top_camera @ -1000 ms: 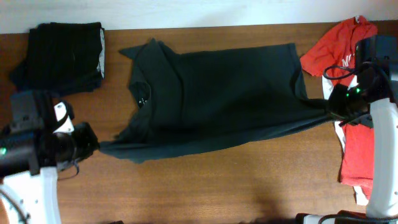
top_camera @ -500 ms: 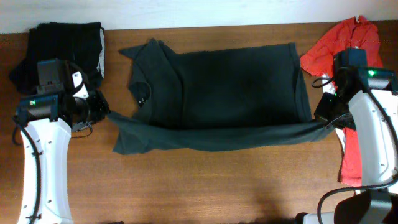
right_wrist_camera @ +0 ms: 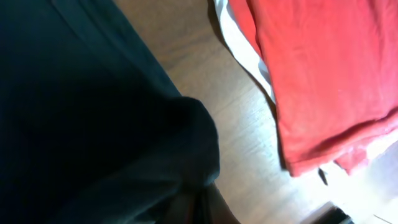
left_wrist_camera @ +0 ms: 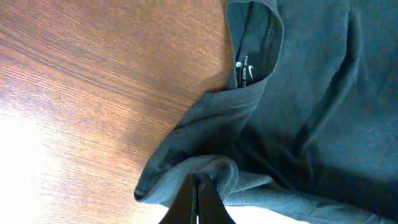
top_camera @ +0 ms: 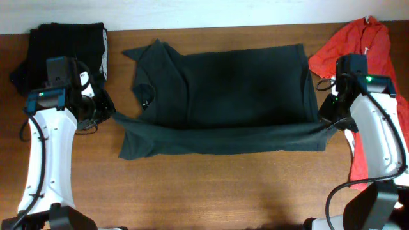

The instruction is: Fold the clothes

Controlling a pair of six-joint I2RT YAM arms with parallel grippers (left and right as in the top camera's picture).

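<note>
- Overhead: the dark T-shirt [top_camera: 223, 83] lies spread across the middle of the table [top_camera: 223, 191], collar toward the left arm. A second ago its near edge sagged on a slant, with the left end low. Since then the left gripper [top_camera: 110, 115] has carried its corner up beside the black folded garment [top_camera: 64, 48]. The right gripper [top_camera: 326, 124] sits just beside the red T-shirt [top_camera: 374, 51]. The near edge now hangs slack between them, its middle down. We judge that the long fold has been carried over the body of the shirt and is ready to be let go.
- Left wrist: the jaws are pressed together on a small bunch of the dark cloth. The collar with its label [left_wrist_camera: 252, 62] lies just beyond, and bare wood is to the side.
- Right wrist: dark cloth bunches over the fingertips at the bottom edge. The jaws look closed on it, though they barely show. The red shirt is near but apart, so we see no snag there.
</note>
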